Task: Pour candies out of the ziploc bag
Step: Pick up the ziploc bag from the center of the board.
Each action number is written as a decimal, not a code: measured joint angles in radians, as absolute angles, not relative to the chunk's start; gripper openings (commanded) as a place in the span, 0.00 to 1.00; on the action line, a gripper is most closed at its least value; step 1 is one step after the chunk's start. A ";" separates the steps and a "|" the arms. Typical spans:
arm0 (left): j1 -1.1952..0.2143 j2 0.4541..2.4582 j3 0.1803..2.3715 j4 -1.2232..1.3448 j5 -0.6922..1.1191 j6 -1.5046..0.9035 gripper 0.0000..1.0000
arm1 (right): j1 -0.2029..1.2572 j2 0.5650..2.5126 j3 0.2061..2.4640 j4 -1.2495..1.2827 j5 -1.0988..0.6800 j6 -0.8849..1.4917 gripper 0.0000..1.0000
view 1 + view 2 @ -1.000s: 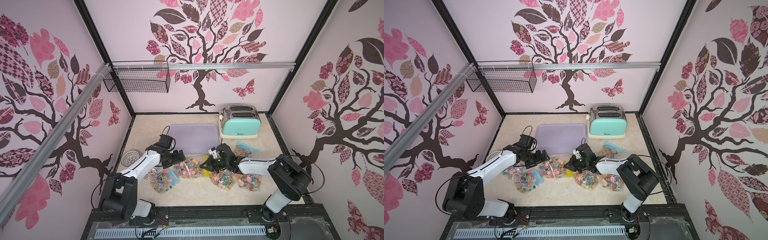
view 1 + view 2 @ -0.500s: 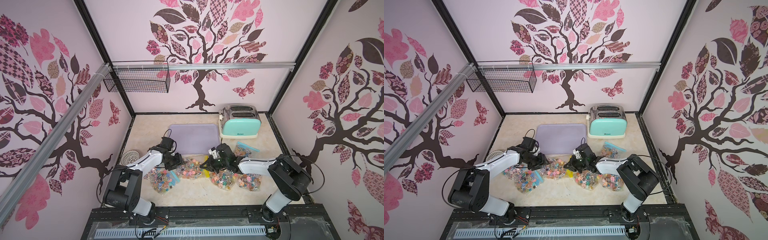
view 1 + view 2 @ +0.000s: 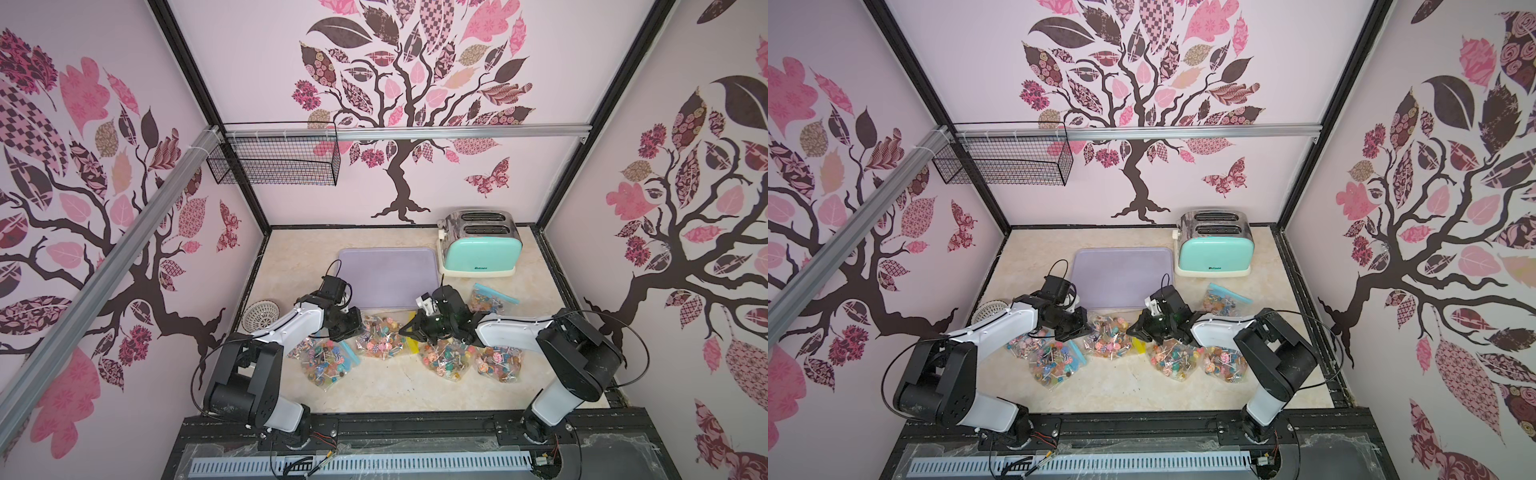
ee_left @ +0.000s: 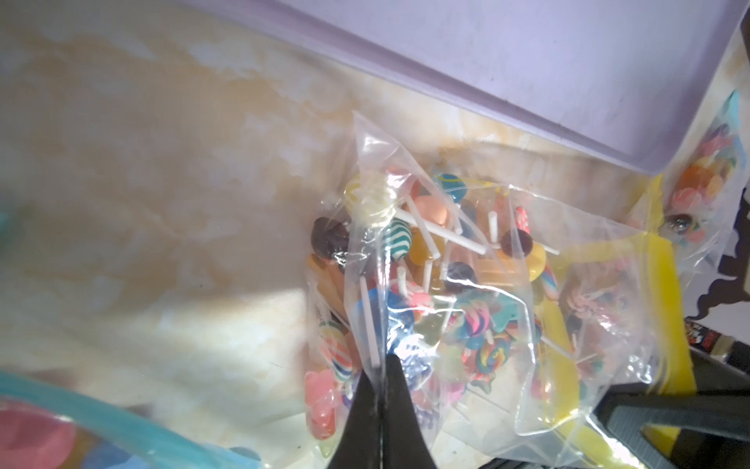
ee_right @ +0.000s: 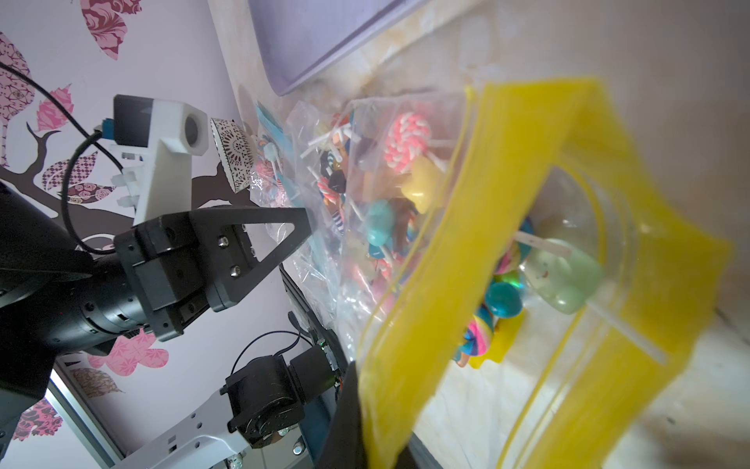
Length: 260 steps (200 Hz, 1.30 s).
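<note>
Between the black left hand (image 3: 356, 328) and the black right hand (image 3: 406, 331), an end at each: a clear yellow-zipped ziploc bag (image 3: 384, 351) of tiny multi-coloured candies (image 3: 378, 332) on white sticks, flat on the beige marbled counter (image 3: 395, 386). Just beyond both hands: a flat lavender plastic tray (image 3: 388, 270). Beside the left hand, towards its arm's base: a clear blue-zipped bag of sweets (image 3: 326, 365). Well beyond the right hand: a mint-green two-slot toaster (image 3: 482, 253).

The ziploc bag (image 4: 523, 251) is formed of clear, glossy, crinkled plastic film with a yellow seal strip; the candies (image 4: 475, 325) are glossy, on matt white sticks. The worktop (image 3: 395, 386) is finished smooth and marble-like; the tray (image 3: 386, 270) is matt plastic; the toaster (image 3: 480, 249) is topped with polished metal.
</note>
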<state>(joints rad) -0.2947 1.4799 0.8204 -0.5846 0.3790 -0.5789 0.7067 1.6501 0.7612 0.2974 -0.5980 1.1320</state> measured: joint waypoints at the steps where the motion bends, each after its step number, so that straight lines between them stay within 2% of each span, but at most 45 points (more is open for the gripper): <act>1: -0.295 1.480 0.820 -0.585 0.379 -0.579 0.00 | 0.707 1.650 0.762 0.297 -0.598 1.132 0.00; 113: -0.295 1.370 0.850 -0.610 0.384 -0.574 0.00 | 0.711 1.604 1.044 -0.055 -0.508 0.899 0.00; 170: -0.295 1.380 1.009 -0.637 0.368 -0.572 0.00 | 0.667 1.616 1.259 -0.240 -0.477 0.781 0.00; 203: -0.295 1.456 1.174 -0.634 0.323 -0.570 0.00 | 0.599 1.679 1.417 -0.307 -0.464 0.710 0.00; 260: -0.292 1.728 1.417 -0.576 0.287 -0.559 0.00 | 0.485 1.915 1.689 -0.368 -0.471 0.618 0.00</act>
<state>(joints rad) -0.2920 1.7283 1.4170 -0.5758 0.2871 -0.5587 0.4850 1.9148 1.6894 -0.3676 -0.4713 0.6178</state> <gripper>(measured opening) 0.049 0.048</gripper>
